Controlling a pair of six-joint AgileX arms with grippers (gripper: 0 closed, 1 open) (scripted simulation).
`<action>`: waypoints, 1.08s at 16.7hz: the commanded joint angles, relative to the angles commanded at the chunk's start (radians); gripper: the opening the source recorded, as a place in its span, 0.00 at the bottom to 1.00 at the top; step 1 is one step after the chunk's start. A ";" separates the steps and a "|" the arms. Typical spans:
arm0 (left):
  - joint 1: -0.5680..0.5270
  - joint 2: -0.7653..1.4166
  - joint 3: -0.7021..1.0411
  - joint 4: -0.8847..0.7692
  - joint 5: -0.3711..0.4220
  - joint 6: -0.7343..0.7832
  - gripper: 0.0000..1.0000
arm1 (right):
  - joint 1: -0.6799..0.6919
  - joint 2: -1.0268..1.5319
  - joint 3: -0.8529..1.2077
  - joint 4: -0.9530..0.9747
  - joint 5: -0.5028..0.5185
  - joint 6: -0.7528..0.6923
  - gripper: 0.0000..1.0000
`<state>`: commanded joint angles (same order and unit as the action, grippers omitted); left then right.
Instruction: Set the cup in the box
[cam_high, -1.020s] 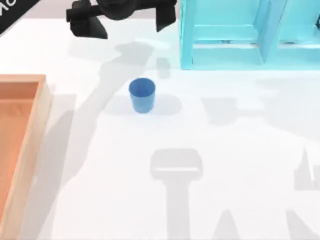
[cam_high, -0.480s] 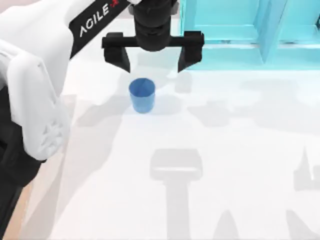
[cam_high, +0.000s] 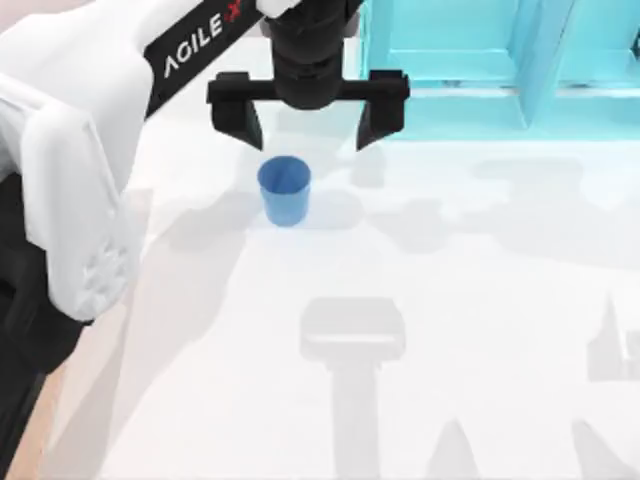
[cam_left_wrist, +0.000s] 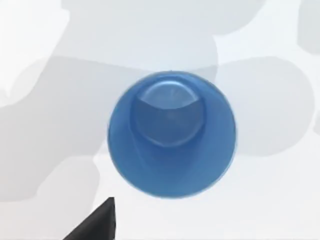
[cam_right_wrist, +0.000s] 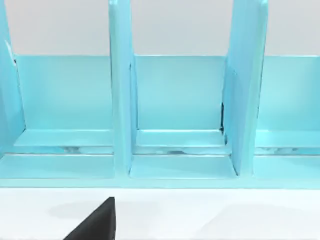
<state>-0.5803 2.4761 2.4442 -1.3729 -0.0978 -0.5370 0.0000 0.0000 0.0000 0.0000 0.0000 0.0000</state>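
The small plain blue cup (cam_high: 284, 190) stands upright on the white table (cam_high: 480, 300), near the light-blue shelf unit (cam_high: 480, 70). The left gripper (cam_high: 308, 120) hovers open above it. The cup looks light, rigid and smooth; grasp across its rim with 2 fingers.

A: How many cups and shelf units stand on the table?
B: One blue cup (cam_high: 284, 190) and one light-blue shelf unit (cam_high: 500, 70).
A: And how many compartments and grippers?
B: Three compartments face the right wrist camera; two grippers, the left and the right.
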 joint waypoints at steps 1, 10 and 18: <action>0.002 0.005 -0.029 0.033 0.000 0.002 1.00 | 0.000 0.000 0.000 0.000 0.000 0.000 1.00; 0.016 0.055 -0.237 0.300 0.004 0.016 1.00 | 0.000 0.000 0.000 0.000 0.000 0.000 1.00; 0.016 0.055 -0.237 0.300 0.004 0.016 0.55 | 0.000 0.000 0.000 0.000 0.000 0.000 1.00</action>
<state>-0.5641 2.5313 2.2067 -1.0730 -0.0942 -0.5208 0.0000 0.0000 0.0000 0.0000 0.0000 0.0000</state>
